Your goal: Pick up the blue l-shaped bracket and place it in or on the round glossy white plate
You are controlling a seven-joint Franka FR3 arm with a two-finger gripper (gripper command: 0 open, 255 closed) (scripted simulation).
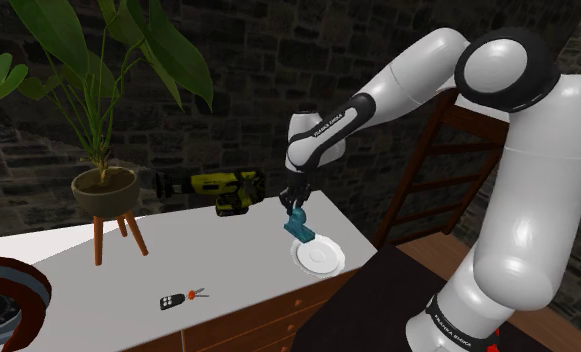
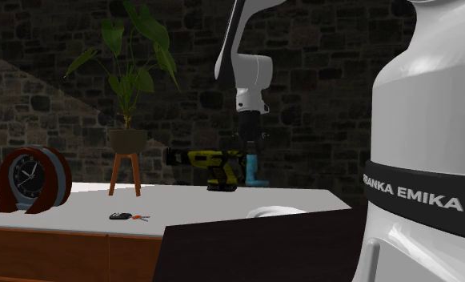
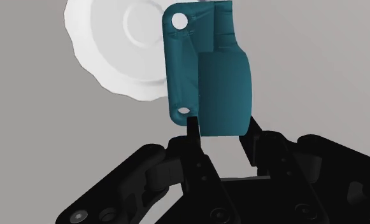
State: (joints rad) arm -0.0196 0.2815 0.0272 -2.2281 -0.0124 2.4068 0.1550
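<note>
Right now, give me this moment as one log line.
gripper: shut on blue bracket | bracket: at white plate rim | placement: not yet done

Bracket (image 1: 298, 224) above plate (image 1: 319, 256) — drill (image 1: 223, 188) behind

A deep teal blue is worn by the bracket (image 3: 209, 76). The plate (image 3: 123, 51) is rendered in plain glossy white, the surface (image 1: 208, 260) in pale grey, and the drawer fronts (image 1: 248, 325) below it in warm brown. The hand (image 3: 223, 127) is drawn all black, and the arm (image 1: 408, 80) is coloured white with dark joints. Yellow-green and black are combined on the drill (image 1: 233, 188). Green is seen on the plant's leaves (image 1: 128, 50), a dull dark grey on its pot (image 1: 105, 188) and reddish brown on the pot's legs (image 1: 103, 235). The key fob (image 1: 173, 300) is coloured black with white marks. A red-brown case and a dark face are shown on the clock (image 2: 30, 178). The wall (image 1: 278, 60) is patterned in dark grey stone blocks.
</note>
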